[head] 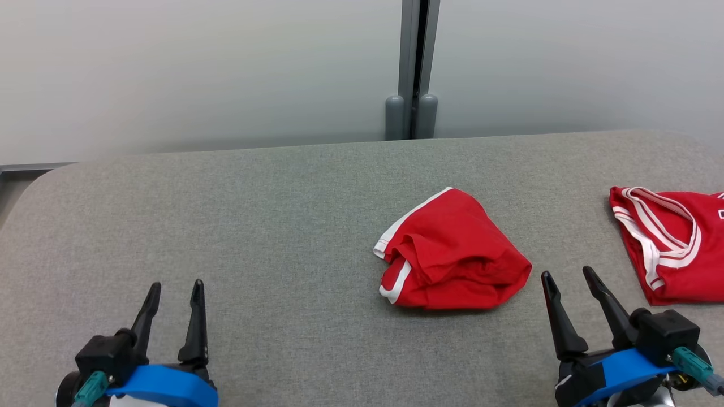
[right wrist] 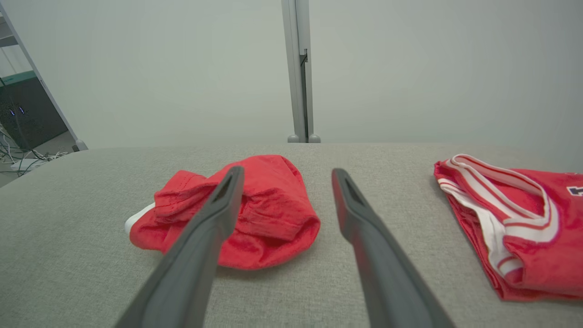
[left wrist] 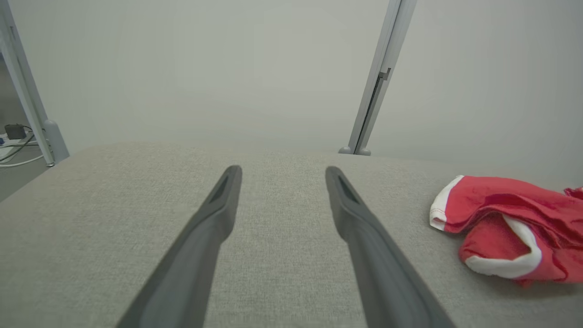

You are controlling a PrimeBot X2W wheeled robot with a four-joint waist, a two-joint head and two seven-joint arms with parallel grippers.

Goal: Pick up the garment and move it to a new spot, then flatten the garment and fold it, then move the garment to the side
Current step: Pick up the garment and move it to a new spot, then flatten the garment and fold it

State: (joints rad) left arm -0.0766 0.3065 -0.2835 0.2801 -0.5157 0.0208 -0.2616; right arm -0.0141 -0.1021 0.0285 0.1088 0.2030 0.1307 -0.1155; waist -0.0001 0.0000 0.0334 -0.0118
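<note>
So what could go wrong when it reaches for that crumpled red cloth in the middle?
The crumpled garment is bunched in layers, so the open right gripper might pinch several folds and lift a lump that won't flatten. A second red garment lies close on the right; it might get snagged or mistaken for the target.

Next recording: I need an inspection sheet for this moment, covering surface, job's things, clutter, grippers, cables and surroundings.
Surface: grey fabric table, mostly bare.
Job's things: crumpled red garment with white trim, lying in a heap right of centre, not flattened or folded, held by nothing.
Clutter: second red garment with white stripes, at the table's right end, partly cut off by the head view's edge.
Grippers: left gripper open over bare fabric; right gripper open, nearer the robot than both garments; fingers touching neither.
Cables: loose cables on the floor beyond the table's left end.
Surroundings: pale wall panels with a grey post; dark cabinet at far left.
</note>
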